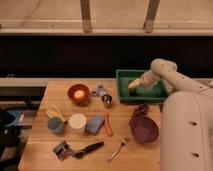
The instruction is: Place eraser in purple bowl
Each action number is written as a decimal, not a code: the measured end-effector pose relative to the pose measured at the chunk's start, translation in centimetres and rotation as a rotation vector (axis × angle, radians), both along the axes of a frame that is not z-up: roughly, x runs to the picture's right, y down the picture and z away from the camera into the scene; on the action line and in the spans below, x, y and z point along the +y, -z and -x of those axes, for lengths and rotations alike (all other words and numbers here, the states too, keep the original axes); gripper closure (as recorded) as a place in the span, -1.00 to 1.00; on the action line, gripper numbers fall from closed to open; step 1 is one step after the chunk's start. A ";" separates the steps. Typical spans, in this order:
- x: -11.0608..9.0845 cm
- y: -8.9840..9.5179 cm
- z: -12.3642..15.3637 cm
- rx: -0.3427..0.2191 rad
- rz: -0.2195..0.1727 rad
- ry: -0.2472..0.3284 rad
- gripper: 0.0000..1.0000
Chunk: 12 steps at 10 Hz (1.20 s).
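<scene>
I see a matt wooden worktop (40, 150) and a smooth purple bowl (144, 130); my smooth pale claw (134, 85) hangs over a green plastic tray (145, 98), centre right.

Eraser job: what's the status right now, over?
Gripper open, over green bin. Eraser not made out. Purple bowl looks empty, nothing covering it.
</scene>
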<state>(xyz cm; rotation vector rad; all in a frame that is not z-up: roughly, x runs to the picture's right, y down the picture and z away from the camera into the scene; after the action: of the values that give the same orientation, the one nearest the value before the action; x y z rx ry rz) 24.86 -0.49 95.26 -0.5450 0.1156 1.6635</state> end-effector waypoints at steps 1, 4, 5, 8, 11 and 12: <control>0.3 -0.3 0.1 -0.003 0.009 0.009 -0.60; 1.2 -2.0 1.2 -0.015 0.045 0.040 -0.60; 1.6 -2.4 1.1 -0.012 0.057 0.045 -0.60; 1.9 -3.4 2.2 -0.012 0.072 0.081 -0.60; 2.5 -4.0 3.0 0.006 0.073 0.139 -0.21; 2.6 -4.1 2.8 0.015 0.070 0.143 -0.01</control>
<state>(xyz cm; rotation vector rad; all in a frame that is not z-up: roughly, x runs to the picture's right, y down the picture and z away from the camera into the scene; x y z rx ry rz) 22.03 2.13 99.31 -0.5643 0.2191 1.5286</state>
